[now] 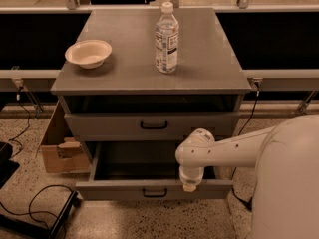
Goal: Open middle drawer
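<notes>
The middle drawer [114, 189] is grey with a small black bar handle [154, 192]. It stands pulled well out of the cabinet, and its grey inside [134, 163] shows. My white arm reaches in from the right. The gripper [189, 186] points down at the top edge of this drawer's front, just right of the handle. The closed grey drawer [99, 126] above it has its own black handle. The lowest drawer is hidden under the open one.
A water bottle [166, 39] and a pale bowl [88, 53] stand on the cabinet top [209, 73]. A cardboard box [57, 151] sits on the floor to the left, with cables [30, 203] in front of it. My white body [289, 183] fills the lower right.
</notes>
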Action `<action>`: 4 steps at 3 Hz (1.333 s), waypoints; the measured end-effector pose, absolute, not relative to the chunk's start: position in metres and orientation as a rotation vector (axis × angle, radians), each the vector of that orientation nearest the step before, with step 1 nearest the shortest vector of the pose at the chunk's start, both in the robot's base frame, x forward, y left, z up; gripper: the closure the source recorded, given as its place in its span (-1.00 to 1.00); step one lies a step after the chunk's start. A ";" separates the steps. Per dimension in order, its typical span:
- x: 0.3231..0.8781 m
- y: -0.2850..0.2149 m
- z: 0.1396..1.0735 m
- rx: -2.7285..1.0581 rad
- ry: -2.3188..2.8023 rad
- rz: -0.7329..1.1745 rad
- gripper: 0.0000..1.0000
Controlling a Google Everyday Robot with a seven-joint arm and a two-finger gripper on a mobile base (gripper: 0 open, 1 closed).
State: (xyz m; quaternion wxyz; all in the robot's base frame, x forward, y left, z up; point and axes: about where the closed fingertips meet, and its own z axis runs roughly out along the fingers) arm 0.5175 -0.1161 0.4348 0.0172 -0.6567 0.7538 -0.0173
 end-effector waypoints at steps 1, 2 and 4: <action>0.517 -0.116 0.434 -2.042 2.343 -0.053 -0.28; 0.517 -0.116 0.434 -2.042 2.344 -0.052 -0.90; 0.517 -0.116 0.434 -2.042 2.344 -0.052 -1.00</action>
